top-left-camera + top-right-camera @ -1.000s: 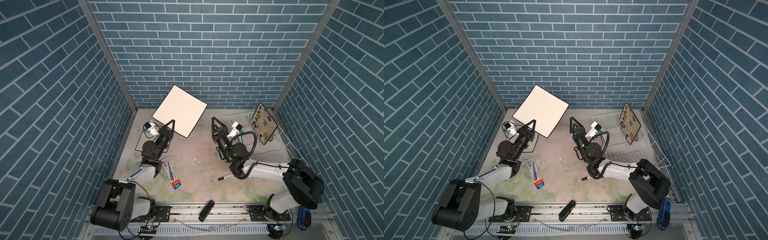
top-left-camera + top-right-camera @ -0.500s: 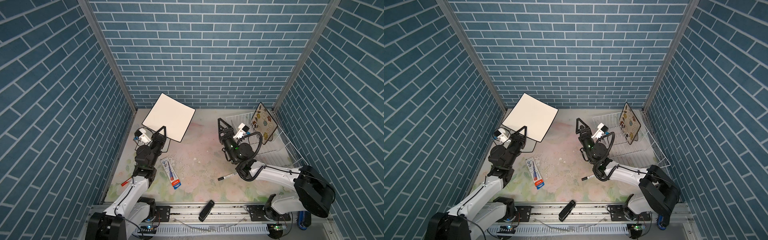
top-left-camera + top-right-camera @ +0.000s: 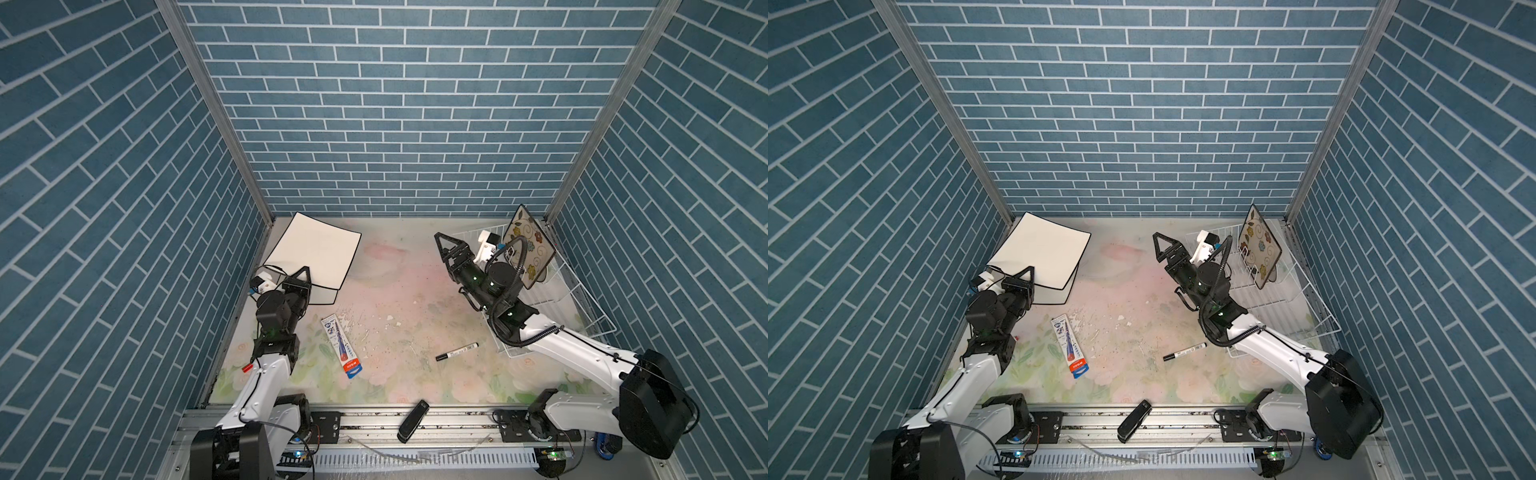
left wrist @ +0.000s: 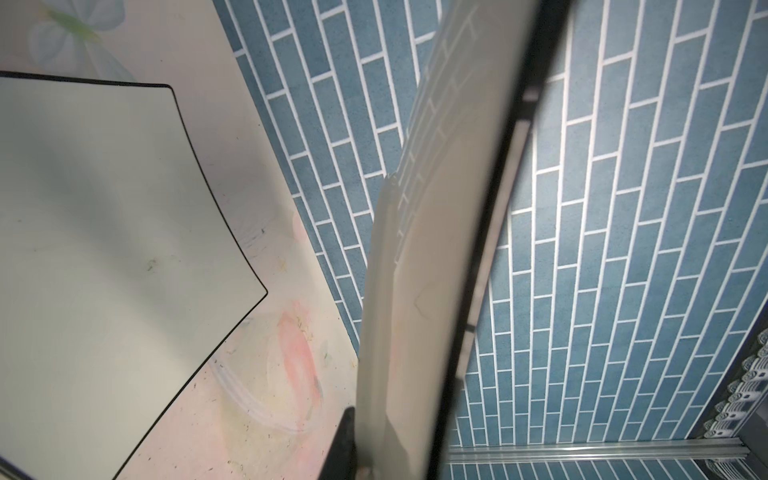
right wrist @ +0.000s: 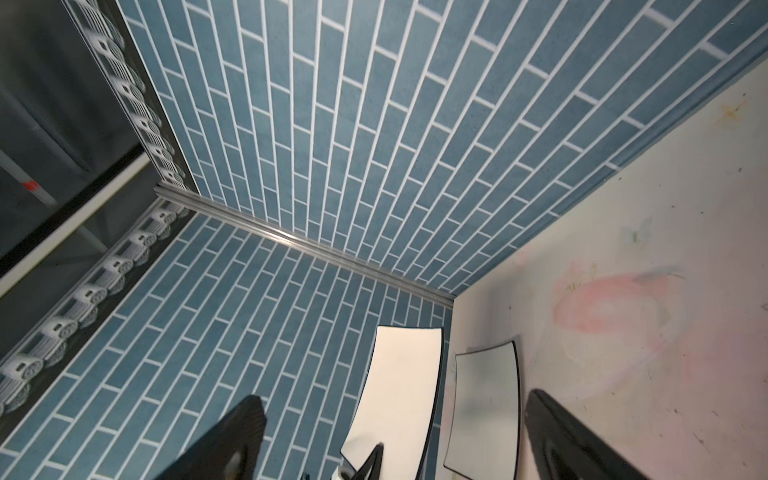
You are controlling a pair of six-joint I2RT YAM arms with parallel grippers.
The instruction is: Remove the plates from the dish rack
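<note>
My left gripper (image 3: 300,277) (image 3: 1022,277) (image 4: 374,469) is shut on the edge of a plain white square plate (image 3: 311,249) (image 3: 1040,249) (image 4: 436,249) with a thin black rim. It holds this plate tilted at the back left. Under it a second white square plate (image 3: 325,294) (image 4: 104,228) (image 5: 486,407) lies flat on the table. A flowered plate (image 3: 528,245) (image 3: 1260,245) stands upright in the white wire dish rack (image 3: 582,299) (image 3: 1304,299) at the back right. My right gripper (image 3: 451,249) (image 3: 1165,247) (image 5: 395,399) is open and empty, left of the rack.
A blue and white tube box (image 3: 340,353) and a black marker (image 3: 457,351) lie mid-table among crumbs. A black device (image 3: 411,426) rests on the front rail. Brick walls close in the left, back and right sides.
My left arm carried the white plate leftward and lower, over the plate lying at the back left. My right arm swung right toward the rack, still open.
</note>
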